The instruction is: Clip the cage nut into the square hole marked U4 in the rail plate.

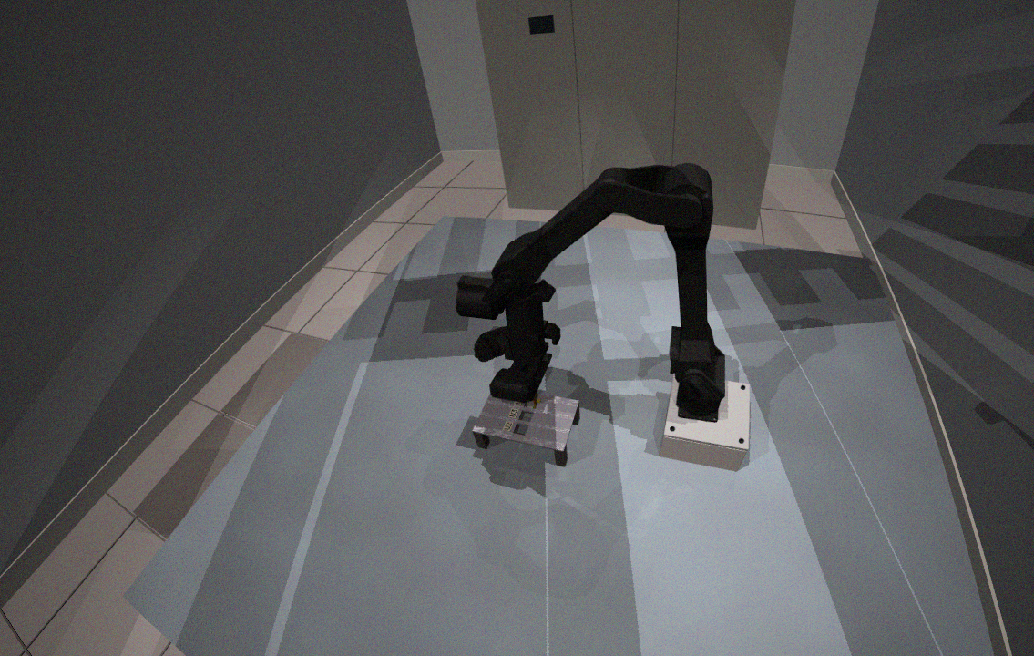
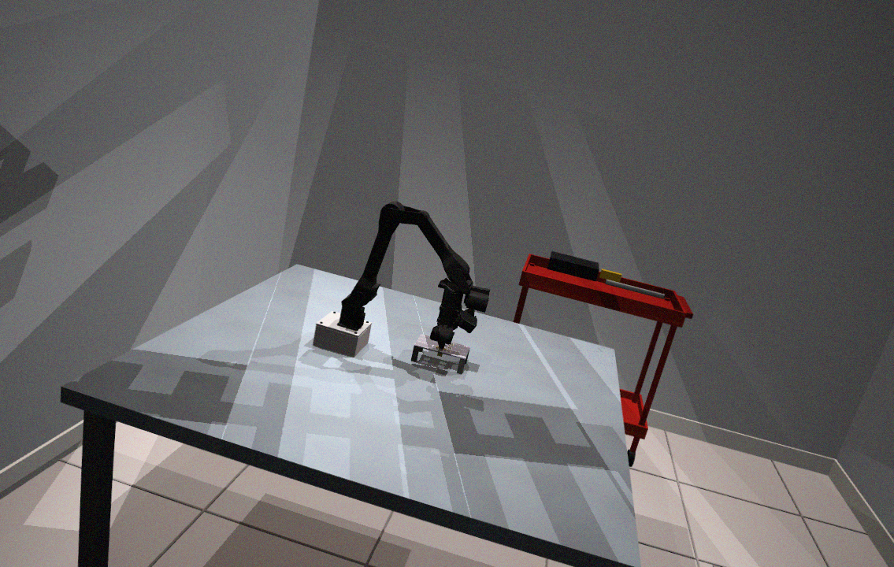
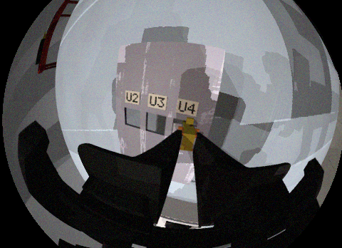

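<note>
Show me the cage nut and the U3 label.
Cage nut (image 3: 187, 142): wrist view, on its yellow body.
U3 label (image 3: 157, 101) (image 1: 513, 414): wrist and top views, on its printed face.

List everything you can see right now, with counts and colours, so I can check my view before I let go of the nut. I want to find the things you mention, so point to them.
yellow metal-look cage nut (image 3: 188, 141): 1, yellow with orange edges, between the jaws at the U4 hole; seating unclear
flat rectangular rail plate on short legs (image 1: 547, 421) (image 3: 160, 59): 1, greyish pink, dark legs, on the table
square holes: 3, beside labels U2, U3, U4; U4's partly hidden
printed labels: 3, cream with black text, on the plate
rectangular table (image 2: 337, 486): 1, pale blue-grey top, dark edge
two-tier metal cart (image 2: 598, 294): 1, red, beyond the table; black box, yellow block, grey rod on top
boxy arm pedestal (image 1: 733, 424) (image 2: 339, 342): 1, off-white, under the arm's base
jointed arm (image 1: 691, 277) (image 2: 380, 246): 1, black
jaws: one pair, black, shut on the nut
</note>
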You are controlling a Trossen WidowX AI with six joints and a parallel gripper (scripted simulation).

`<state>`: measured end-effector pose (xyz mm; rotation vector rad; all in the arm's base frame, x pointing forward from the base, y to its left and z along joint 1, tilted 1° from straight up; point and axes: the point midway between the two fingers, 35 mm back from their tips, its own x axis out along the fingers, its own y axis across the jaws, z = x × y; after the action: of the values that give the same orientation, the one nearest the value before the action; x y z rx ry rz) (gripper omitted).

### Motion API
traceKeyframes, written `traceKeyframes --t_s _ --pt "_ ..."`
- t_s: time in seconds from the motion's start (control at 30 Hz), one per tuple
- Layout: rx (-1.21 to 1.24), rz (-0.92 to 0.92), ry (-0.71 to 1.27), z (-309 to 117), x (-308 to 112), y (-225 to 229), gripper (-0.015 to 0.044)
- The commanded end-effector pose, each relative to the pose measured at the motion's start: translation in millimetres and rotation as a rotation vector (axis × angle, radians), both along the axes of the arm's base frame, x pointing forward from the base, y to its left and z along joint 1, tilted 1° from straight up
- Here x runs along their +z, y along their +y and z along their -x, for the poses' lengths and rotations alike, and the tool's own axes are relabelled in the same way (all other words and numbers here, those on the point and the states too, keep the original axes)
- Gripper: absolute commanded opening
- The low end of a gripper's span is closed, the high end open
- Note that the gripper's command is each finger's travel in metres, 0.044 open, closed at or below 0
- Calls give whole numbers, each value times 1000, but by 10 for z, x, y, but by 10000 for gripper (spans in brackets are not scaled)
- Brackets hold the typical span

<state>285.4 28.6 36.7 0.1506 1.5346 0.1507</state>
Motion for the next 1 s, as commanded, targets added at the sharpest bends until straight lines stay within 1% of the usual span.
traceKeyframes --t_s 0.0,0.97 --pt "-5 12 -3 -7 4 -1 33" --pt "-7 71 -2 -7 -2 27 33"
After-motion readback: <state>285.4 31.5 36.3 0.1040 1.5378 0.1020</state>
